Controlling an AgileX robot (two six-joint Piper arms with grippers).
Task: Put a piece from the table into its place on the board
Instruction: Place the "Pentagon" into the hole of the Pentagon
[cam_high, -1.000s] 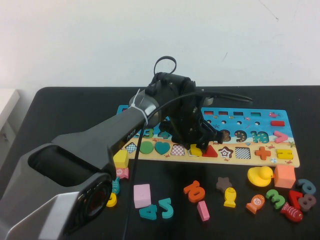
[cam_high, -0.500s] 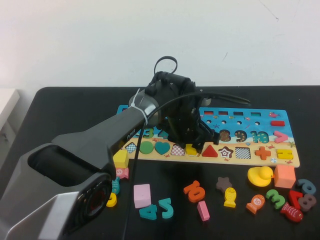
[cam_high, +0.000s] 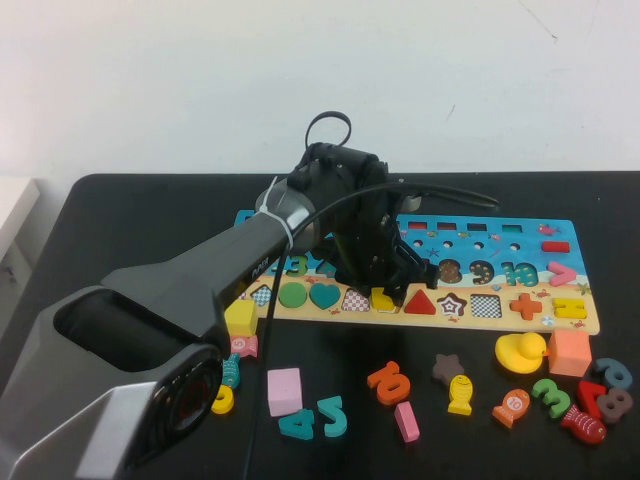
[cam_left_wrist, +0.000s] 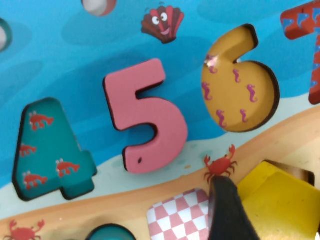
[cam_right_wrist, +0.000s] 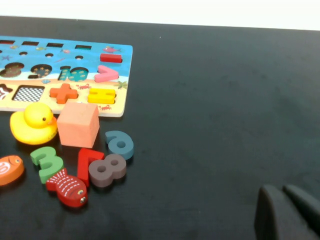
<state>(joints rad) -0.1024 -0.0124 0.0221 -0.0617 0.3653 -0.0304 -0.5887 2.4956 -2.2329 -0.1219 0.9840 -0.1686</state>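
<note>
One small yellow piece (cam_high: 385, 299) sits at the sandy shape strip of the board (cam_high: 570, 240), centre of the high frame, beneath the left claw (cam_high: 390, 285). The wrist view shows the claw's fingers apart, one dark fingertip (cam_left_wrist: 227, 210) touching the piece's edge. Flat, stiff painted wood, it looks light and somewhat slick; pinching two opposite side edges seems the surest hold. The right claw (cam_right_wrist: 287, 212), fingers together, hangs over bare bench (cam_high: 120, 210) at that view's lower right.
</note>
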